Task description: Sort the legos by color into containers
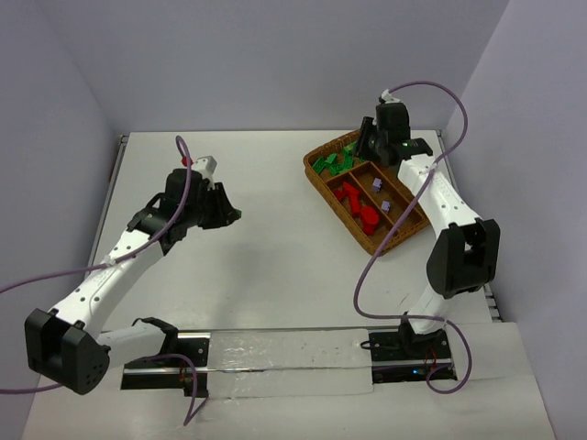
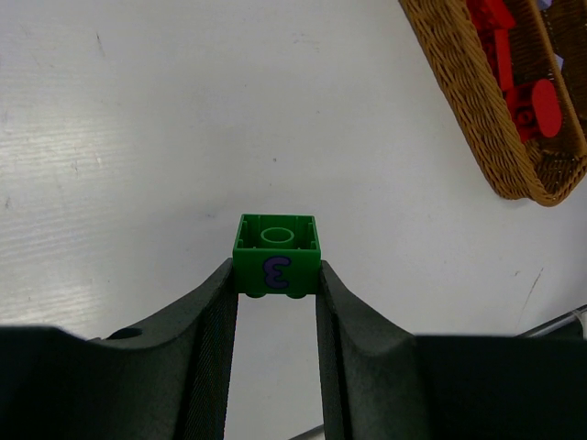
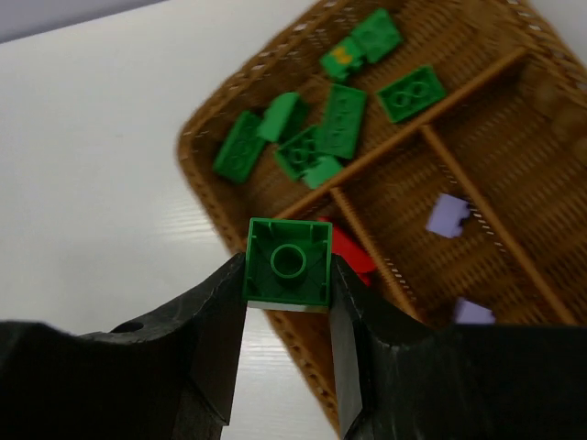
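The left gripper pinches a marked green brick with a purple squiggle, above the table. The right gripper pinches a plain green brick above the tray, near the green bricks. The picture edge cuts off part of the tray.

On my feed I see a white worktop, faintly scuffed and speckled in the left wrist view. Pale lilac walls close it in on three sides. A clear plastic sheet lies along its near edge.

Purple numeral 3, seen upside down, on the side face of a green brick
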